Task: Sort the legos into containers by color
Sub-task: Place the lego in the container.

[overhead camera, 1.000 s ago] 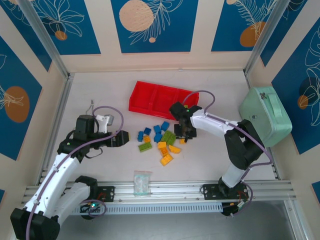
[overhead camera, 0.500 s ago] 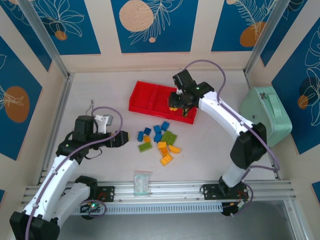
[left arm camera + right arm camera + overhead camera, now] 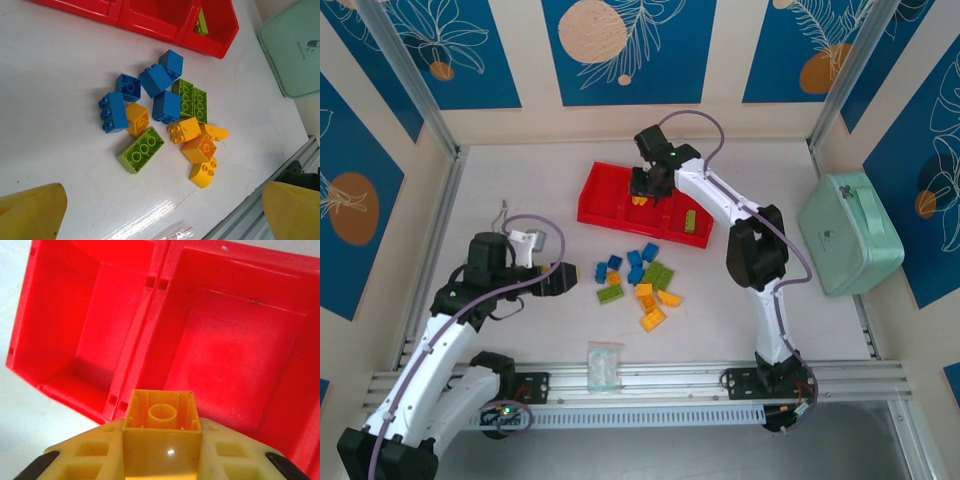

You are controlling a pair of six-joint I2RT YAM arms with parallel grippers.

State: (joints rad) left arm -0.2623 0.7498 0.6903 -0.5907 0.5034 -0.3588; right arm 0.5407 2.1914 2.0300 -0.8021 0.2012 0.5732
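Right claw (image 3: 648, 188) is clamped tight on one orange-yellow brick (image 3: 162, 427), pinched between both pads with its hollow underside turned up at my wrist camera. I've got it hanging over the red tray (image 3: 595, 214), above the middle compartment and close to the divider with the left one. A lime green brick (image 3: 692, 220) lies in the right compartment. On the other side, my left claw (image 3: 560, 278) hovers spread wide just beside the loose legos (image 3: 640, 280), blue, green and orange-yellow, scattered on the table (image 3: 520, 180) in front of the tray.
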